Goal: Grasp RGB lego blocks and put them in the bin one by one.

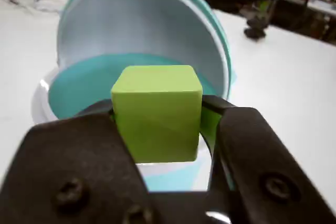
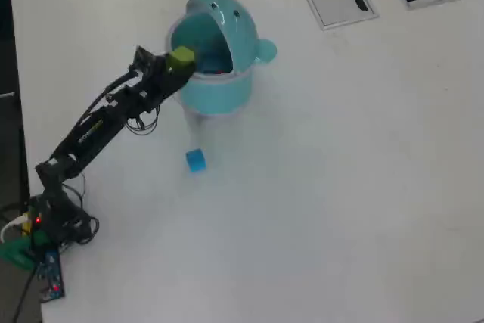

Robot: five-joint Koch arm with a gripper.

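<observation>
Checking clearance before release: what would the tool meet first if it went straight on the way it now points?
Most likely the bin's raised lid: the tool, shut on the yellow-green block, points over the bin rim into the open mouth. Depth is unclear.

Three blocks (image 2: 196, 159), one bin (image 2: 219, 88)

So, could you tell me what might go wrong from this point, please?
The gripper holds the yellow-green block right at the bin's near rim, not clearly over the opening, judging by the overhead view. Released now, it might strike the rim and bounce out onto the table.

The open lid stands close ahead; pushing further forward could knock it or shove the light bin.

The blue block lies near the bin's base, so a shifted bin could nudge it.
</observation>
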